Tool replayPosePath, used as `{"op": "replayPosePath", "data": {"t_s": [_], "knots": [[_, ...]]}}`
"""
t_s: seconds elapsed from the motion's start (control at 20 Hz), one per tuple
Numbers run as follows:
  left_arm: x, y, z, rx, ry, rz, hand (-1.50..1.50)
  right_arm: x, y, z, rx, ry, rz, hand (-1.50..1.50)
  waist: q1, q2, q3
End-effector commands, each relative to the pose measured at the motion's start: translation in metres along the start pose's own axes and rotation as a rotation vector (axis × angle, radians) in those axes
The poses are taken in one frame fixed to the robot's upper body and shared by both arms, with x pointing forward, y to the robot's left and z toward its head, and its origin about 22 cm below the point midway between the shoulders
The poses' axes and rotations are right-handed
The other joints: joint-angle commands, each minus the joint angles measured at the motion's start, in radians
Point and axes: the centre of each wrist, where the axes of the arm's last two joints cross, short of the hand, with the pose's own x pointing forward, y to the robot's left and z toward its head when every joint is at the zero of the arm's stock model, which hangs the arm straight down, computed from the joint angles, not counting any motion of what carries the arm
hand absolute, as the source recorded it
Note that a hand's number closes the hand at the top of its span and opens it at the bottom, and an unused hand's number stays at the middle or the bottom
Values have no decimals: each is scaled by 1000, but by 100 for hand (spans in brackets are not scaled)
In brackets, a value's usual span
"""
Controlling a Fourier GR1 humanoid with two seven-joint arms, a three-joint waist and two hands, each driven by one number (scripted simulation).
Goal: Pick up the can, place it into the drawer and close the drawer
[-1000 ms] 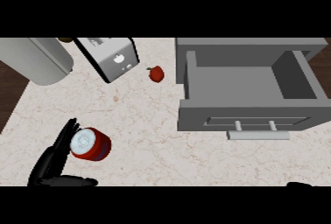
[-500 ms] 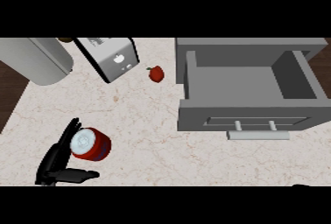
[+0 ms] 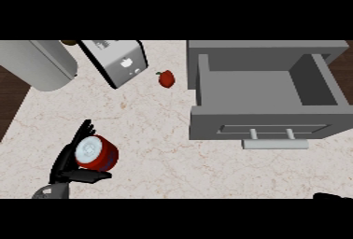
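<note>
The red can [image 3: 96, 151] with a pale lid stands on the marble counter at the lower left. My left hand [image 3: 69, 163] is against its left side. The fingers [image 3: 81, 135] run straight up along the can and the thumb [image 3: 91, 175] reaches across just below it, so the can sits in the crook between them. The grey drawer [image 3: 324, 91] at the upper right is pulled out and nothing lies inside; its handle [image 3: 274, 144] faces me. Only a black sliver of my right hand [image 3: 332, 196] shows at the lower right edge.
A silver toaster [image 3: 117, 60] and a white cylinder [image 3: 38, 63] stand at the back left. A small red fruit [image 3: 166, 78] lies just left of the drawer. The counter's left edge [image 3: 15, 116] borders dark floor.
My left hand has moved up and right against the can, and the thumb has swung in under it. The can and drawer have not moved.
</note>
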Motion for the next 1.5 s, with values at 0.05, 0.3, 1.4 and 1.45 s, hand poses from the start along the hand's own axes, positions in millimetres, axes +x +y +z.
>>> {"op": "replayPosePath", "data": {"t_s": [0.05, 0.3, 1.4, 1.45], "knots": [[3, 10, -19, -32, -20, 3, -150, 2, -5, 5, 16, 3, 7, -150, -3, 0, 0], [2, -15, -34, -134, -5, 20, -150, 6, -7, -5, 6, -16, 19, -150, -5, 1, 0], [33, -109, -92, 105, -104, 184, 150, 5, -3, -5, -5, -48, 32, -150, -17, 5, -1], [45, -113, -104, 99, -122, 183, 150, 6, 7, 0, -11, -49, 41, -150, -16, 6, -1]]}}
